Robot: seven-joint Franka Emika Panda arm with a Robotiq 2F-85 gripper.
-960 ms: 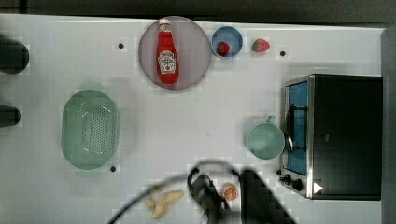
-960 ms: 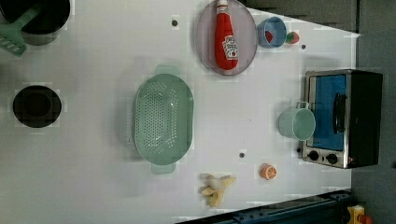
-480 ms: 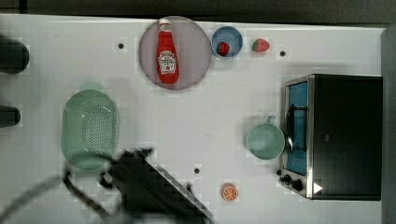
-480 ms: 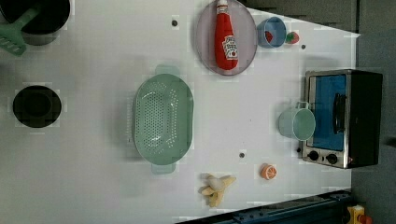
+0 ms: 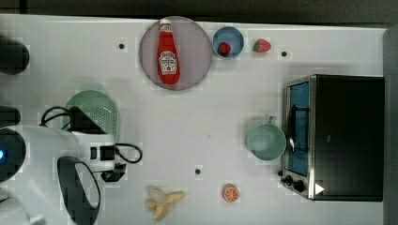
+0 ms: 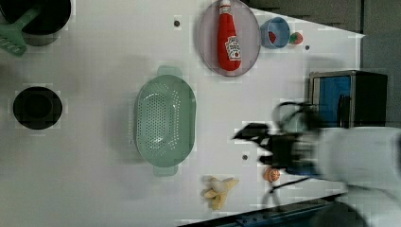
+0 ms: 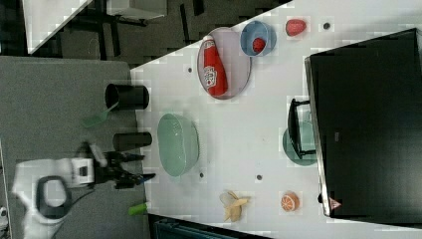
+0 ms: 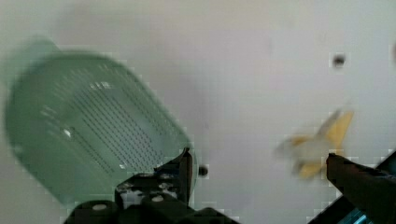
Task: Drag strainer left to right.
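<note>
The strainer is a pale mint-green oval with a perforated bowl, resting on the white table at the left view's centre left. It also shows as the strainer in the right view and the strainer in the wrist view. In the top view my arm covers the lower part of the strainer. In the wrist view my gripper is open, with nothing between its fingers. One fingertip hangs just off the strainer's rim. In the right view the gripper sits off the strainer's lower left.
A teal mug stands before a toaster oven at the top view's right. A ketchup bottle lies on a plate, beside a blue bowl and a strawberry. A banana and an orange half lie near the front edge.
In the top view my arm has swept from the bottom middle leftward, reaching the strainer's lower end. The arm has come into the left view. The strainer has not moved.
</note>
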